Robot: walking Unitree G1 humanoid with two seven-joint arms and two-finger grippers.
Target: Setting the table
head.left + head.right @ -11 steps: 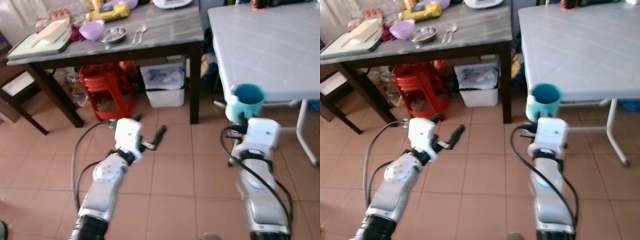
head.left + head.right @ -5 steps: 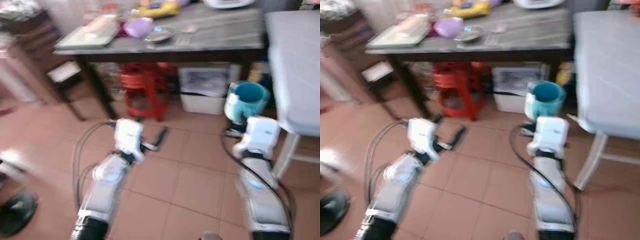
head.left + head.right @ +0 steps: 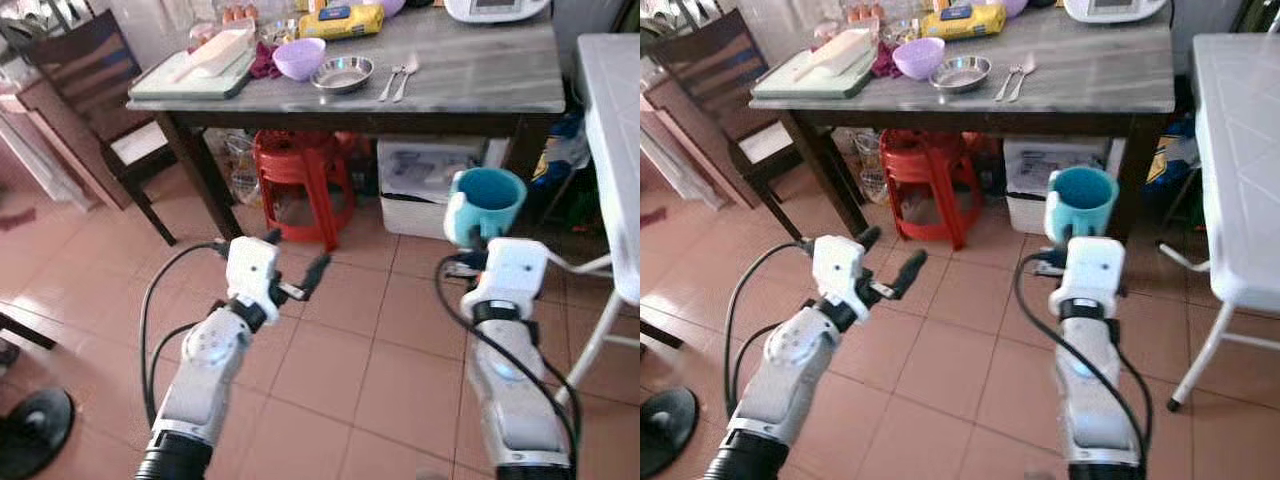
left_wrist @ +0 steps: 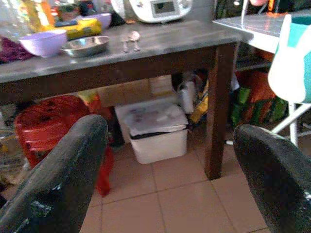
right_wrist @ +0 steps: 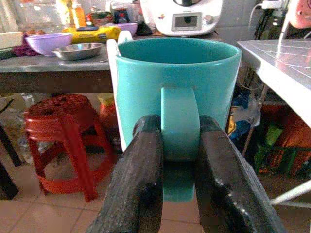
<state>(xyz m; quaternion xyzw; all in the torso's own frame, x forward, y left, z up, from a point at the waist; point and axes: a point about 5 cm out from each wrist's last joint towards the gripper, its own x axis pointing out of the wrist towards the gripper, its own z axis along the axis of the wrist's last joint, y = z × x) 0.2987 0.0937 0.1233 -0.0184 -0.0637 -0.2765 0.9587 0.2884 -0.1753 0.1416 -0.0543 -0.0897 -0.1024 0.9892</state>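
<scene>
Teal mug (image 5: 177,85) is riding upright, its handle pinched in my right tool (image 5: 179,160). My left tool (image 3: 296,265) is hanging spread and empty. Bowls and spoons (image 3: 398,77) are waiting at 12 o'clock on the dark worktop (image 3: 470,85); nothing appears laid yet.

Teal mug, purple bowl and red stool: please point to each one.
teal mug (image 5: 194,73), right wrist view, outer wall.
purple bowl (image 3: 299,60), left eye view, side wall.
red stool (image 3: 300,160), left eye view, seat.

Bright even daylight, sharp head views, soft wrist views, dark shade under table
</scene>
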